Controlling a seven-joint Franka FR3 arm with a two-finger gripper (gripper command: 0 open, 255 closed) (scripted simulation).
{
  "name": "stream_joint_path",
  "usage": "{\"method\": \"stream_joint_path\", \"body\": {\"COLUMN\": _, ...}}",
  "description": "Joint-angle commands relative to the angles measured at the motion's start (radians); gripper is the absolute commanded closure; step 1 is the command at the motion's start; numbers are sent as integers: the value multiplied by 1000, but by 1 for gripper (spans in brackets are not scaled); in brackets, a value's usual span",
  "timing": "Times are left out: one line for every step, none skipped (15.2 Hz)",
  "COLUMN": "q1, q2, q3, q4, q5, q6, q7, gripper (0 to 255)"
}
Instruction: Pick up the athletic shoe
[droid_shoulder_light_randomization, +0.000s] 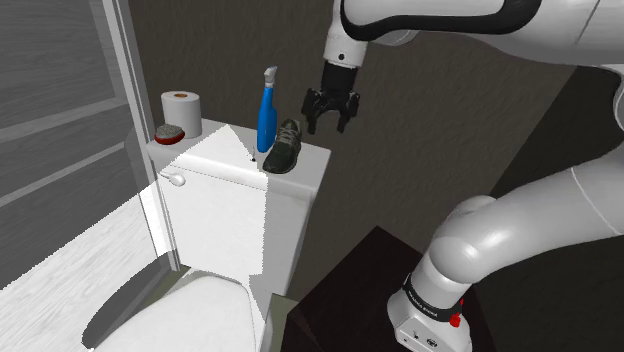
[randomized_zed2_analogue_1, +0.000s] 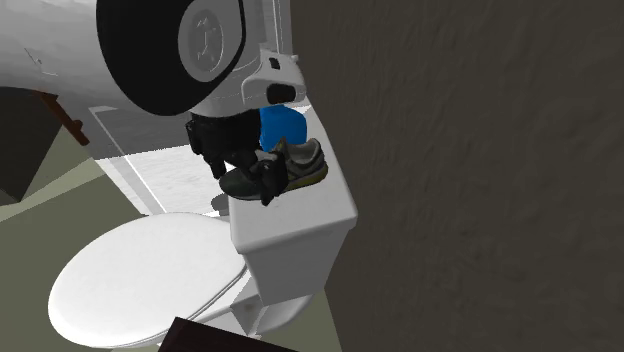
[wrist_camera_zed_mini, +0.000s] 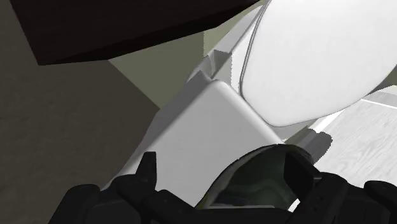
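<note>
The athletic shoe (droid_shoulder_light_randomization: 285, 148), olive-grey with a dark sole, lies on the white toilet tank lid (droid_shoulder_light_randomization: 225, 150) near its end on the shoulder view's right. My black gripper (droid_shoulder_light_randomization: 331, 124) hangs open just above and to the right of the shoe, touching nothing. In the second exterior view the gripper (randomized_zed2_analogue_1: 245, 182) hovers in front of the shoe (randomized_zed2_analogue_1: 297, 165) and hides part of it. In the wrist view the shoe (wrist_camera_zed_mini: 254, 188) lies close under the hand, between the spread fingers (wrist_camera_zed_mini: 147, 167), which do not clasp it.
A blue spray bottle (droid_shoulder_light_randomization: 266, 115) stands right beside the shoe. A toilet paper roll (droid_shoulder_light_randomization: 181, 108) and a small red-and-grey object (droid_shoulder_light_randomization: 169, 135) sit at the lid's other end. A dark wall runs behind the tank. The toilet's closed lid (randomized_zed2_analogue_1: 150, 275) lies below.
</note>
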Motion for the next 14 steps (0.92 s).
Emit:
{"method": "stream_joint_path", "body": {"q1": -25, "q2": 67, "q3": 29, "q4": 29, "q5": 14, "q6": 48, "q7": 119, "gripper": 0}}
{"method": "stream_joint_path", "body": {"q1": -37, "q2": 102, "q3": 42, "q4": 49, "q5": 17, "q6": 67, "q7": 175, "gripper": 0}}
{"method": "stream_joint_path", "body": {"q1": -48, "q2": 137, "q3": 55, "q4": 70, "q5": 19, "q6": 86, "q7": 231, "gripper": 0}}
{"method": "stream_joint_path", "body": {"q1": -60, "q2": 172, "q3": 66, "q4": 93, "q5": 20, "q6": 104, "q7": 286, "gripper": 0}}
{"method": "stream_joint_path", "body": {"q1": -71, "q2": 207, "q3": 76, "q4": 116, "q5": 19, "q6": 121, "q7": 341, "gripper": 0}}
{"method": "stream_joint_path", "body": {"q1": -82, "q2": 243, "q3": 84, "q4": 140, "q5": 16, "q6": 137, "q7": 396, "gripper": 0}}
{"method": "stream_joint_path", "body": {"q1": -92, "q2": 278, "q3": 92, "q4": 164, "q5": 13, "q6": 152, "q7": 451, "gripper": 0}}
{"method": "stream_joint_path", "body": {"q1": -102, "q2": 313, "q3": 98, "q4": 190, "q5": 8, "q6": 166, "q7": 505, "gripper": 0}}
{"method": "stream_joint_path", "body": {"q1": -111, "q2": 348, "q3": 103, "q4": 215, "q5": 2, "q6": 180, "q7": 559, "gripper": 0}}
{"method": "stream_joint_path", "body": {"q1": -116, "q2": 369, "q3": 105, "q4": 231, "q5": -2, "q6": 187, "q7": 591, "gripper": 0}}
{"method": "stream_joint_path", "body": {"q1": -115, "q2": 370, "q3": 105, "q4": 219, "q5": -2, "q6": 200, "q7": 590, "gripper": 0}}
{"method": "stream_joint_path", "body": {"q1": -115, "q2": 371, "q3": 105, "q4": 207, "q5": -1, "q6": 214, "q7": 590, "gripper": 0}}
{"method": "stream_joint_path", "body": {"q1": -114, "q2": 372, "q3": 105, "q4": 194, "q5": -1, "q6": 227, "q7": 589, "gripper": 0}}
{"method": "stream_joint_path", "body": {"q1": -114, "q2": 374, "q3": 106, "q4": 183, "q5": -1, "q6": 240, "q7": 588, "gripper": 0}}
